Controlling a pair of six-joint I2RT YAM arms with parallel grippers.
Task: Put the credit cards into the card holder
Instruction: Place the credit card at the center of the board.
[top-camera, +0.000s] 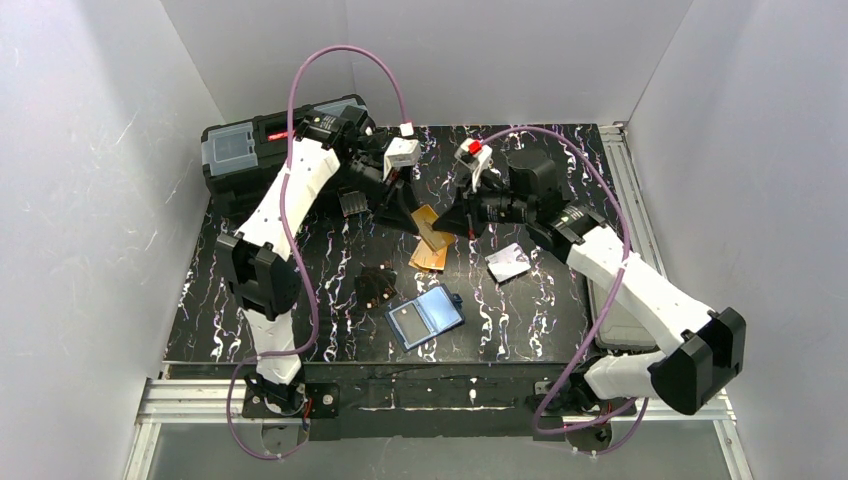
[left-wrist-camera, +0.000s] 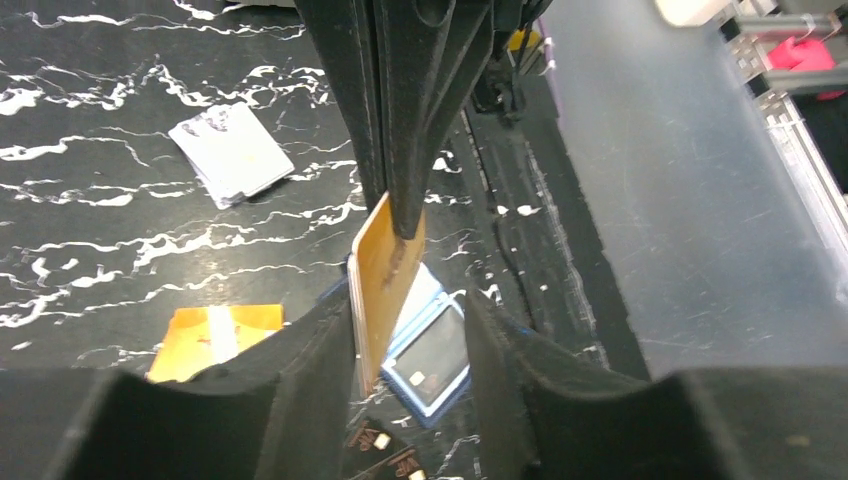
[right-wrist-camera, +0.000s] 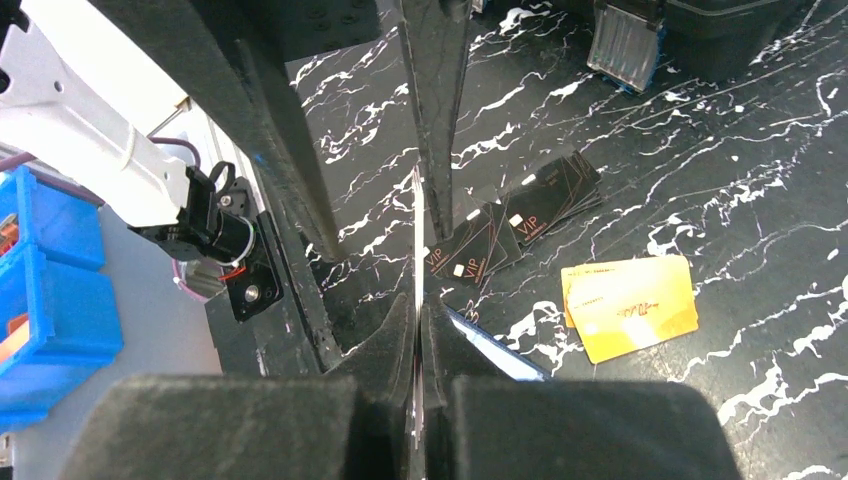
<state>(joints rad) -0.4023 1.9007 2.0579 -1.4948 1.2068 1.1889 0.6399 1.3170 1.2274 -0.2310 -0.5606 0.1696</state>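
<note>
So, three orange credit cards (top-camera: 430, 255), a small stack of whitish-grey cards (top-camera: 508, 262). The held card (left-wrist-camera: 385, 270) sits upper centre in the top view, on edge, long axis up-down in the left wrist frame. The right gripper (right-wrist-camera: 418, 315) pinches it tight, and the left gripper (left-wrist-camera: 405, 305) gapes around it. The other two overlap on the table, with the open card holder (top-camera: 425, 317) below and black VIP cards (right-wrist-camera: 510, 225) to its left.

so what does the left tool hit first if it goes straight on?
The orange card pinched in the right tool; it already sits between the open fingers of the left tool. Behind it, probably the right tool's fingertips; depth unclear.
</note>
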